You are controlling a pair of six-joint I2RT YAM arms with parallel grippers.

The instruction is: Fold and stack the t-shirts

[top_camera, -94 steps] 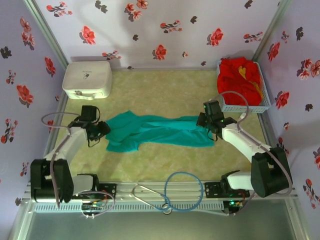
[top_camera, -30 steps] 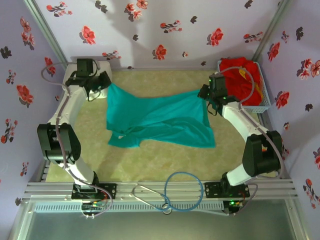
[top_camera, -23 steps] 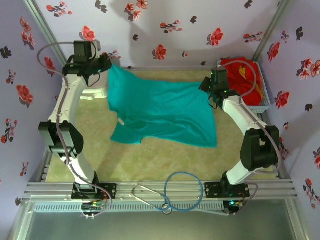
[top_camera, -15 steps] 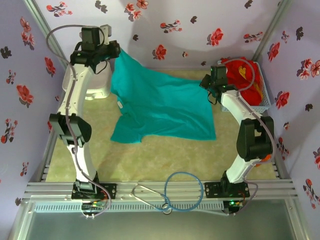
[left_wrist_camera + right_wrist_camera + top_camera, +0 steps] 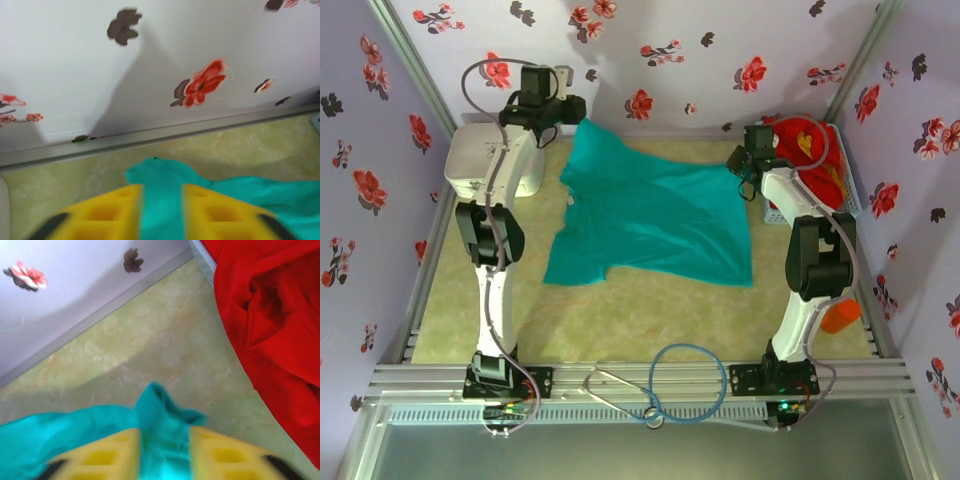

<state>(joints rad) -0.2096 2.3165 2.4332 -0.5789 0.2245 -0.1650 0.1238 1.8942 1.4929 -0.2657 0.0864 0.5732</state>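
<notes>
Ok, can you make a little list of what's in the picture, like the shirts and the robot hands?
green shirt: teal t-shirt, spread open on the table, not folded
left gripper: partly open at its far left corner
right gripper: partly open at its far right corner
red t-shirts: piled in the basket
white box: far left corner

White arms (image 5: 504, 160), black joints (image 5: 482, 236), looping grey cables (image 5: 467, 80), yellow fingers (image 5: 100, 216) with moulded square recesses

teal t-shirt (image 5: 650, 215) — soft matt cloth | red t-shirts (image 5: 820, 160) — same matt cloth | box (image 5: 470, 165): smooth white plastic
</notes>
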